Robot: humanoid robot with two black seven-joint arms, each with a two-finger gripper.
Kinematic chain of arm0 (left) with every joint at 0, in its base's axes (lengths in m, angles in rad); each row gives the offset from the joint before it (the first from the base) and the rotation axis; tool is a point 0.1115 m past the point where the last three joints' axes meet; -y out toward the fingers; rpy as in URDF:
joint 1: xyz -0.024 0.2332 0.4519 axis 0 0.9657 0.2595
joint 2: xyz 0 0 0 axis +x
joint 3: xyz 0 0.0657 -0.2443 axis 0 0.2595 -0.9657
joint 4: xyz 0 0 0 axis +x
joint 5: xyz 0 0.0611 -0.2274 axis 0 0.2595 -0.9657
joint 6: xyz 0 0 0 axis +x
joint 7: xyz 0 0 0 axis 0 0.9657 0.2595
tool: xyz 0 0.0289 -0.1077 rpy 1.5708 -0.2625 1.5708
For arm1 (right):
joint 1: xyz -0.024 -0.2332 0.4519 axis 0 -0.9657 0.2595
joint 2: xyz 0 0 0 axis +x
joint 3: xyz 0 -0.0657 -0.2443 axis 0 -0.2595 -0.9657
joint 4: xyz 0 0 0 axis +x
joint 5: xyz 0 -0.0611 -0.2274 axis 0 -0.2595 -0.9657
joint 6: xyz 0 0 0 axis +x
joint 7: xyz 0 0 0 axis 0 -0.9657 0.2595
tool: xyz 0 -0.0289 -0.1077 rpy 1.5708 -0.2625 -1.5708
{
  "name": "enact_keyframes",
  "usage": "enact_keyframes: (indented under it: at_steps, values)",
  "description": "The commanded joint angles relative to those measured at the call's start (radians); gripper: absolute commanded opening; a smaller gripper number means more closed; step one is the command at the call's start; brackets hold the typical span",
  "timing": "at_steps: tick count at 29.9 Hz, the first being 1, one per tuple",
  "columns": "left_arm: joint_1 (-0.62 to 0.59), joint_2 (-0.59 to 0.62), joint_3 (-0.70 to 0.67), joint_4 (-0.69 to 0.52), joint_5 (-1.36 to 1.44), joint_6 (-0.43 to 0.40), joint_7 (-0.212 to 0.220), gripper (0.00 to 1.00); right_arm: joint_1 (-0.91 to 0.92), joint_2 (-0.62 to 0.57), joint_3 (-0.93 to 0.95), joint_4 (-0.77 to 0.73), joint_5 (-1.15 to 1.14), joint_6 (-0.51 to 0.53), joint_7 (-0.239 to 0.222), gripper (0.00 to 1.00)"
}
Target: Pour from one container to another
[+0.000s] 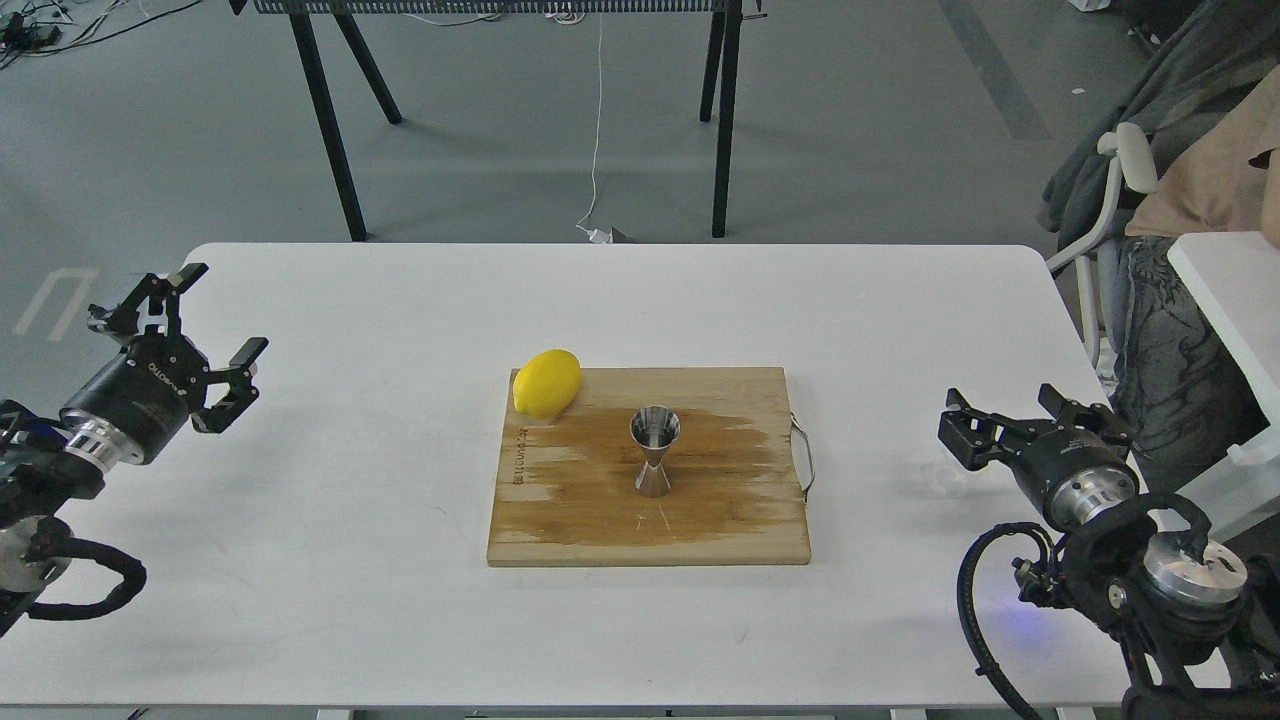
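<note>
The steel hourglass jigger (654, 455) stands upright in the middle of the wooden cutting board (720, 530), on a dark wet patch. The small clear glass cup (944, 479) rests on the white table right of the board, faint against the tabletop. My right gripper (1006, 412) hovers open just above and to the right of the cup, holding nothing. My left gripper (226, 309) is open and empty over the table's left edge, far from the board.
A yellow lemon (547, 382) lies on the board's back left corner. The board has a metal handle (806, 457) on its right side. A chair with clothes (1150, 230) stands beyond the table's right edge.
</note>
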Motion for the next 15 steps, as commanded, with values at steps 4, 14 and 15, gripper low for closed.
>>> enact_keyframes:
  at_steps: [4,14,15]
  values:
    - [-0.002,0.0,0.002,-0.001,0.0,0.0,0.0,0.99,0.075,-0.129,-0.03,-0.08,-0.034,0.437,-0.045,0.98]
    - [-0.005,0.0,-0.001,-0.016,0.0,0.0,0.0,0.99,0.11,-0.101,-0.099,-0.333,-0.034,0.756,-0.039,0.98]
    - [-0.005,0.0,-0.003,-0.018,-0.002,0.0,0.0,0.99,0.108,-0.091,-0.098,-0.333,-0.034,0.756,-0.039,0.98]
